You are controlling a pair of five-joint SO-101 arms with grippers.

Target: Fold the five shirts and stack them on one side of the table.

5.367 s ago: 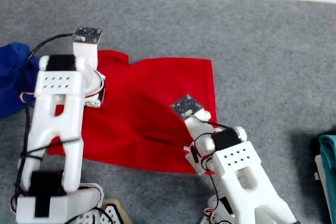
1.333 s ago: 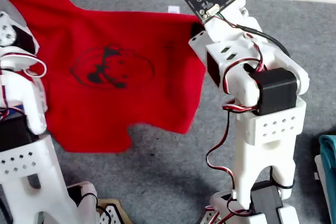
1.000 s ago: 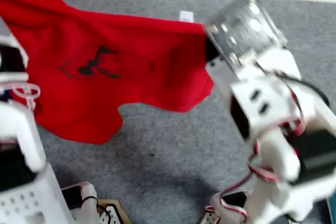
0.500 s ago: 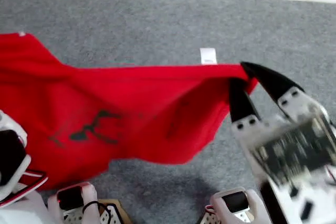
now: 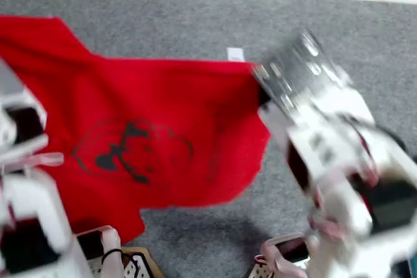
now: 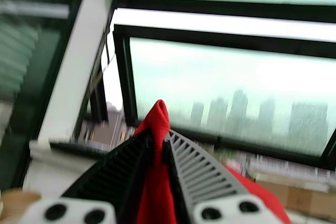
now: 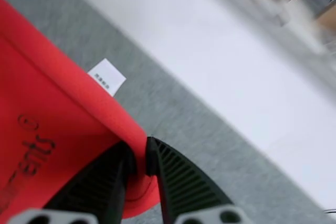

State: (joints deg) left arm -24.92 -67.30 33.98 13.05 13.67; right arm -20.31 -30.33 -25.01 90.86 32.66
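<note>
Red and wide, the shirt [image 5: 163, 128] is up in the air, stretched between the left arm [image 5: 26, 193] and the right arm [image 5: 326, 141] over the grey table [image 5: 195, 4].

A few seconds ago it lay flat on the table with both arms down on it. Then the arms lifted it by 2 corners and swung it about. Half a second ago it was already up and hanging open. Now it still hangs open, and the dark picture [image 5: 130, 151] on its front shows.

I think the arms are shaking it out so it can go down smooth. Folding has not started on this shirt yet, so the task looks far from done.

The left gripper [image 6: 157, 148] is pinched tight on a bit of the shirt, and red cloth pokes out past its tips. The right gripper [image 7: 137, 163] is squeezed on the shirt's edge too, near the white tag [image 7: 106, 76].

Counting now: 1 shirt, 1 white tag, 1 dark picture, 2 arms and 2 grippers. Both grippers have hold of the same shirt.
</note>
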